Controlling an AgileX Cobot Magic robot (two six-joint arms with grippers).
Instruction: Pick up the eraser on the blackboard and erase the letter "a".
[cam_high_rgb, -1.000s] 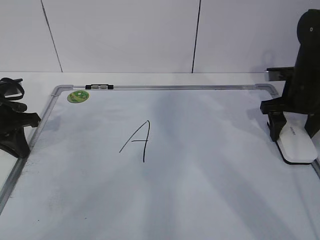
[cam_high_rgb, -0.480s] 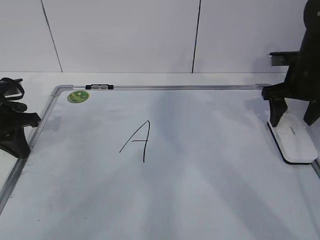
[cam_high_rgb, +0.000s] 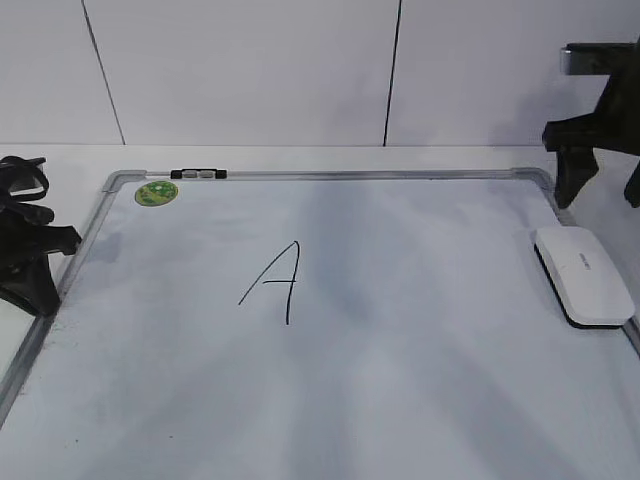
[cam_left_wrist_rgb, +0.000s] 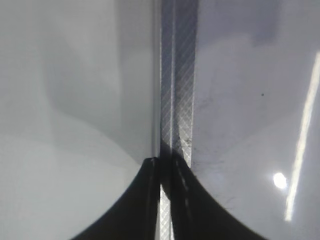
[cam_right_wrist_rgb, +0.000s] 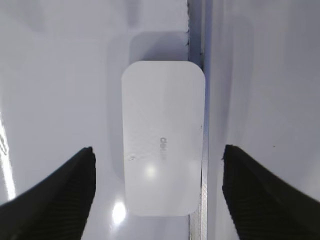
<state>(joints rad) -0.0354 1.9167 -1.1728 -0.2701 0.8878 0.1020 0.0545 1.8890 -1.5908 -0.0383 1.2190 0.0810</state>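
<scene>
The white eraser (cam_high_rgb: 585, 273) lies flat on the blackboard (cam_high_rgb: 400, 300) against its right frame rail; in the right wrist view it (cam_right_wrist_rgb: 162, 110) shows its grey marking. My right gripper (cam_high_rgb: 601, 195) hangs open and empty above and behind the eraser, with its fingers (cam_right_wrist_rgb: 157, 150) spread wide on either side. My left gripper (cam_high_rgb: 30, 262) is shut and empty over the board's left frame rail (cam_left_wrist_rgb: 175, 100), with its fingertips (cam_left_wrist_rgb: 165, 161) together. No small lowercase "a" shows on the board. Only a tall angular capital "A" (cam_high_rgb: 275, 283) in black marker is there, left of centre.
A green round sticker (cam_high_rgb: 157, 192) sits in the board's far left corner. A small black and silver clip (cam_high_rgb: 198, 174) sits on the far frame rail. A white panelled wall stands behind the table.
My right gripper has risen and drawn back from around the eraser, which stays lying on the board. The left arm has not moved.
</scene>
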